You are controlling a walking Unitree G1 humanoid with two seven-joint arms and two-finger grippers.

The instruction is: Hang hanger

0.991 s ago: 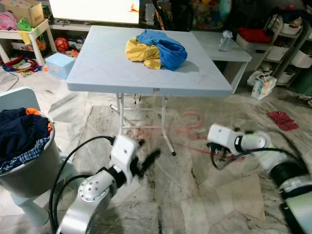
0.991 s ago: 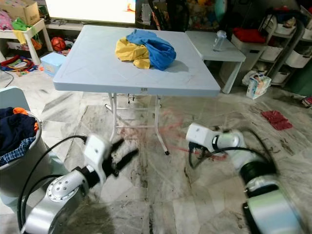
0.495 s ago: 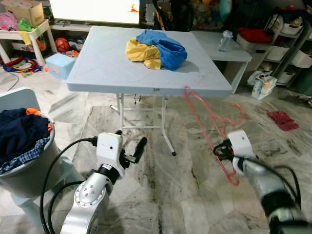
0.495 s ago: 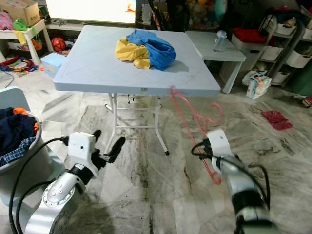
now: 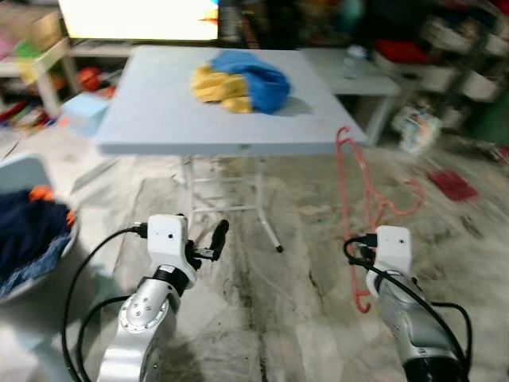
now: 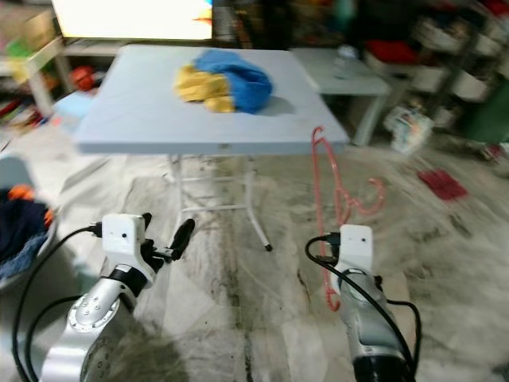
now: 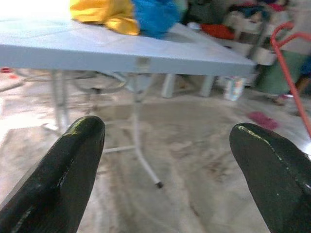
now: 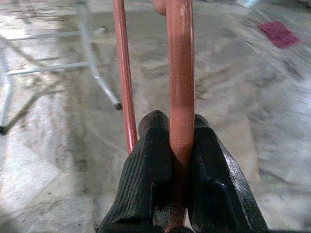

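Note:
A red plastic hanger stands upright in front of my right arm, one end of its long bar near the right front corner of the light blue folding table. My right gripper is shut on one bar of the hanger. My left gripper is open and empty, held low in front of the table with one finger pointing forward. A blue and yellow heap of clothes lies on the tabletop.
A laundry basket of dark clothes stands at my left. A white side table and shelves of clutter sit behind and to the right. A red cloth lies on the marble floor.
The right gripper has raised the hanger upright and drawn it closer to my body. The left gripper has turned to point forward. The camera has shifted and the picture is blurred.

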